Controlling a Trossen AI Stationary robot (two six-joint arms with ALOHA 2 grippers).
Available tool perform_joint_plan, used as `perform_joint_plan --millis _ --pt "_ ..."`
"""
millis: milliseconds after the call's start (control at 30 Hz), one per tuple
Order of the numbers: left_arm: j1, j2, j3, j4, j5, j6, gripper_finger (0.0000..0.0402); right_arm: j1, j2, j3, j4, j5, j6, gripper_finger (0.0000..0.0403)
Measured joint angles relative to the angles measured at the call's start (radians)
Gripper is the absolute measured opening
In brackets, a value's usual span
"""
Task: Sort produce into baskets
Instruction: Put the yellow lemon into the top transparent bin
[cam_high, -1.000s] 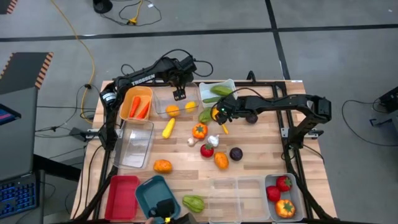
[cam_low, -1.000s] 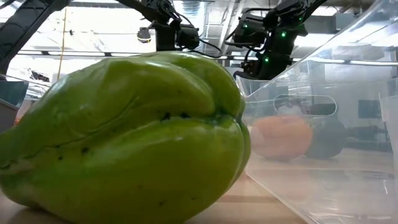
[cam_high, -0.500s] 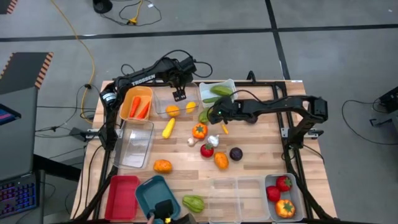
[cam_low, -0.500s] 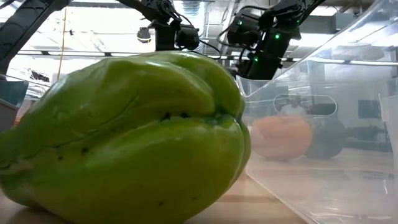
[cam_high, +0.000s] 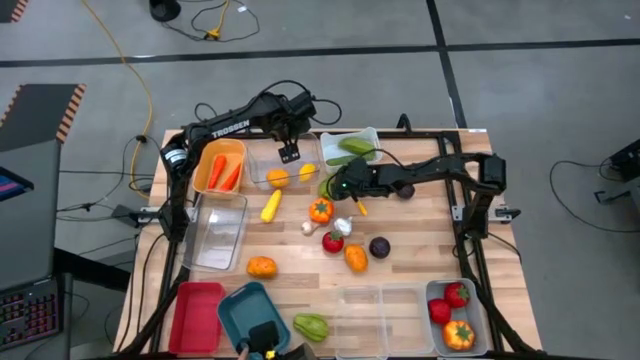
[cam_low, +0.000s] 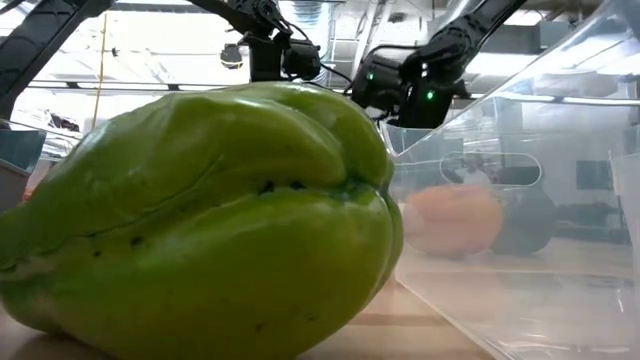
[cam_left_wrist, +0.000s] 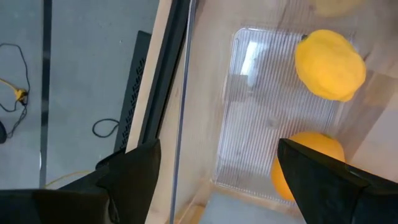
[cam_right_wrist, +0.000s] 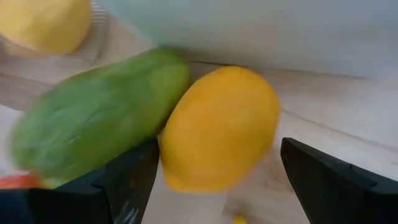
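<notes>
My right gripper (cam_right_wrist: 211, 186) is open and low over the table's far middle (cam_high: 337, 186). Its fingers stand on either side of a yellow-orange fruit (cam_right_wrist: 217, 127), which lies on the wood against a green fruit (cam_right_wrist: 99, 124). Whether a finger touches the fruit I cannot tell. My left gripper (cam_high: 290, 152) hangs open above a clear basket (cam_left_wrist: 249, 106) that holds a yellow lemon (cam_left_wrist: 329, 65) and an orange (cam_left_wrist: 308, 158). More produce lies loose mid-table: an orange pepper (cam_high: 320, 210), garlic (cam_high: 343, 226), a red piece (cam_high: 332, 241) and a dark purple one (cam_high: 379, 247).
An orange basket (cam_high: 203, 172) with carrots and a white basket (cam_high: 328, 142) with green produce flank the clear one. Red (cam_high: 195, 315), teal (cam_high: 238, 303), clear (cam_high: 385, 320) and grey (cam_high: 432, 293) baskets line the near edge. A big green fruit (cam_low: 200, 220) fills the low view.
My right gripper has come down and toward the table's left, onto the green and yellow-orange fruits beside the white basket, and its wrist has rolled. My left gripper has stayed above the clear basket.
</notes>
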Motion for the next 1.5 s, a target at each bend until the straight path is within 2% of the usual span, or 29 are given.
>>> perform_joint_plan --millis 167,433,600,800,1000,1133,1300,1500 --pt "0.000 0.000 0.000 0.002 0.000 0.000 0.0310 -0.004 0.039 0.000 0.027 0.000 0.000 0.0341" --pt "0.000 0.000 0.000 0.003 -0.001 0.001 0.0310 -0.004 0.047 0.000 0.035 -0.003 -0.002 0.0271" --pt "0.000 0.000 0.000 -0.001 -0.004 0.043 0.0310 -0.004 0.046 0.001 0.035 -0.029 -0.007 0.0243" --pt "0.000 -0.002 0.021 -0.066 -0.007 0.053 0.0310 0.002 0.009 0.001 0.011 -0.083 -0.040 0.0238" --pt "-0.002 -0.011 0.081 -0.138 0.006 0.052 0.0310 0.021 -0.106 0.000 -0.081 -0.085 -0.095 0.0237" --pt "-0.007 -0.051 0.094 -0.167 0.036 0.032 0.0310 0.036 -0.188 0.000 -0.079 -0.078 -0.168 0.0239" --pt "-0.019 -0.130 0.095 -0.203 0.073 -0.028 0.0310 0.038 -0.256 0.000 -0.031 -0.077 -0.294 0.0242" --pt "-0.057 -0.242 0.073 -0.259 0.079 -0.152 0.0310 0.027 -0.265 0.000 0.151 -0.075 -0.451 0.0243"
